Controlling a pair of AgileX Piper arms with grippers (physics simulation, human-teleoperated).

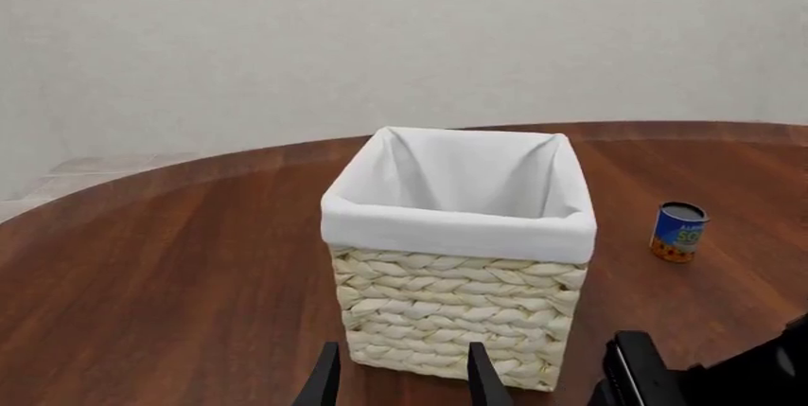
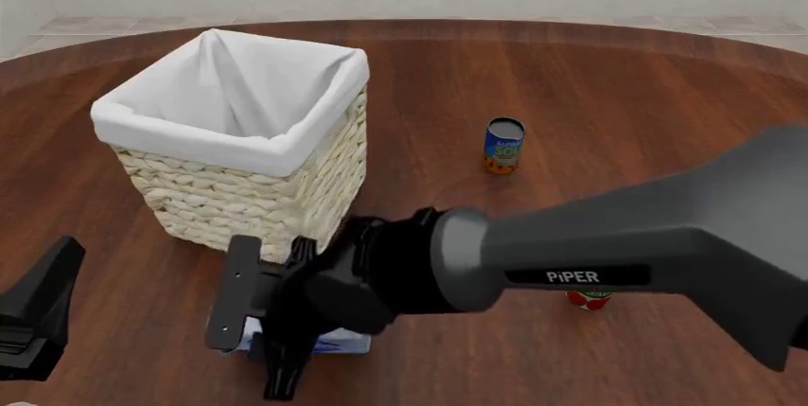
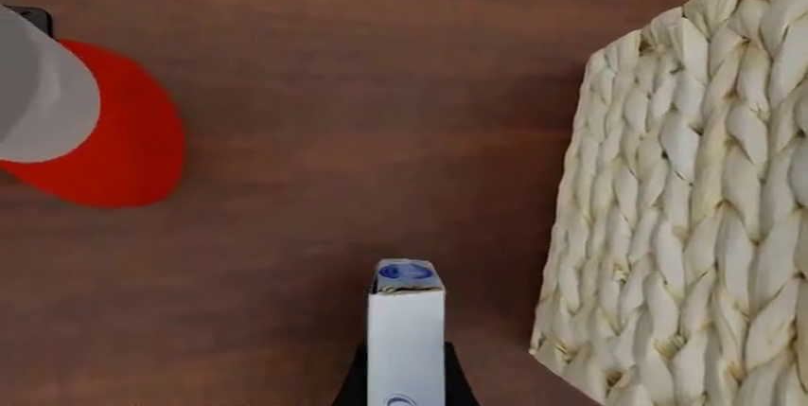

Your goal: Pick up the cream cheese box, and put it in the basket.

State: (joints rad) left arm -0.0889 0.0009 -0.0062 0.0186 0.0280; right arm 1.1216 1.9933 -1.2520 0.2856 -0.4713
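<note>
At the far left of the front view, the dark left hand (image 2: 32,316) is hovering low near the front edge of the round dark-brown wooden desk (image 2: 657,84), well apart from everything else. Its own wrist view is showing two black fingers (image 1: 324,379) standing apart with nothing between them, so that hand is released.

Next to the right, the tall square cream wicker basket with a white cloth liner folded over its rim (image 2: 246,155) is standing upright on the desk.

Just in front of the basket's near corner, the right hand (image 2: 259,335) is reaching in on a grey arm lettered "PiPER" and is gripping the small flat pale silver-blue cream cheese box (image 2: 331,341). In the right wrist view the box (image 3: 406,335) is sitting on edge between the black fingers (image 3: 354,382), which are pressing on both of its flat faces; a dark blue oval logo is showing at its far end. The box is lying just beside the basket wall (image 3: 682,198), not inside it; whether it is touching the desk cannot be told.

Further right, a small blue and orange cylindrical can (image 2: 502,146) is standing alone. Nearer the front, a red-and-white can (image 2: 588,298) is peeking from under the right arm.
</note>
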